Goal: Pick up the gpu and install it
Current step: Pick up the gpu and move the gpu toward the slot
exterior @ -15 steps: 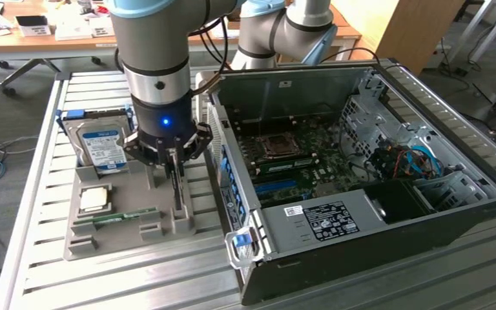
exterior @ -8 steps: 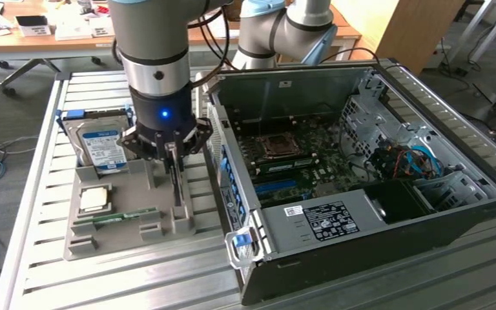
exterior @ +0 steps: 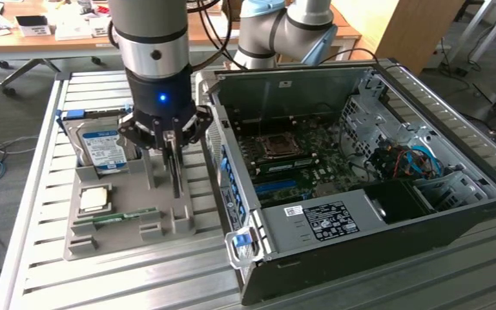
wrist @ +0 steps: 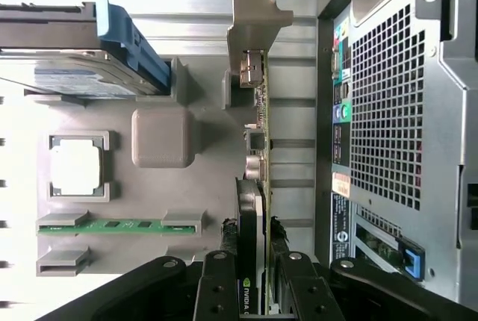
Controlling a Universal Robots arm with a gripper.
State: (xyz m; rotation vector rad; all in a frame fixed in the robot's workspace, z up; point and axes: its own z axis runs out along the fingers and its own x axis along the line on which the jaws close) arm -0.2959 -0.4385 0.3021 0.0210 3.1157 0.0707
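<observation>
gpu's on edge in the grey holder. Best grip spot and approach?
Pinch the gpu across its two flat faces along the upper long edge, away from the silver bracket, coming straight down. It stands upright on edge in the grey holder, so that edge looks like the free one. The hand straddles it there.

Gripper [exterior: 172,150] clamped on the gpu [exterior: 176,179], card upright and edge-on over the grey parts tray [exterior: 132,236]. Tray carries a hard drive [exterior: 101,150], CPU [exterior: 93,199] and RAM stick [exterior: 114,217]. Open PC case [exterior: 386,252] sits just beside it on the exterior view's right. Both are on the slatted bench [exterior: 75,278].
</observation>
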